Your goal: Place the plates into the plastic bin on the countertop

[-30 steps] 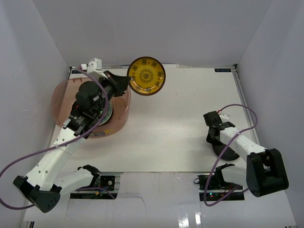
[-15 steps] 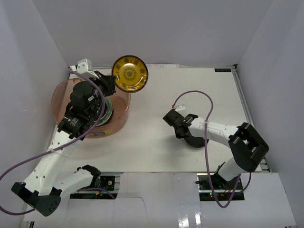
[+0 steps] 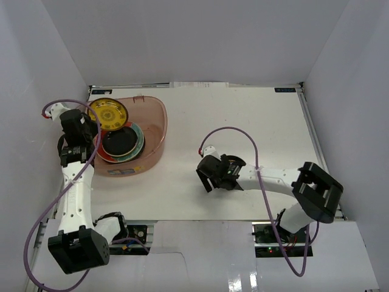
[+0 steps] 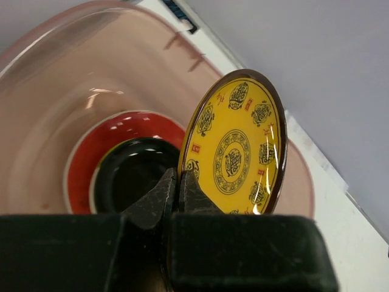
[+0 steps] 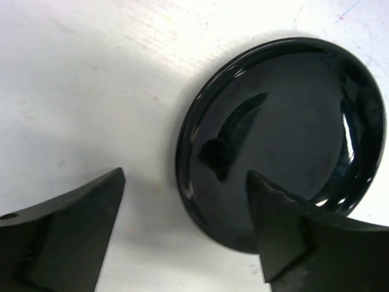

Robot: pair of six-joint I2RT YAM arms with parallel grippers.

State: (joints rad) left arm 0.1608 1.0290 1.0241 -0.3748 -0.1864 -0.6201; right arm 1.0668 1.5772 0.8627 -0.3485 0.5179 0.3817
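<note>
Resting on the table, the plastic bin lies under the tilted yellow plate, clenched by its rim in the left claw. The right claw gapes wide astride the black plate on the table.

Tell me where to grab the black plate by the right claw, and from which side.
Probably its rim, at the edge facing the right claw, from above. The black plate lies flat on the countertop, so only the raised lip gives purchase: one finger inside the well, one outside.
</note>
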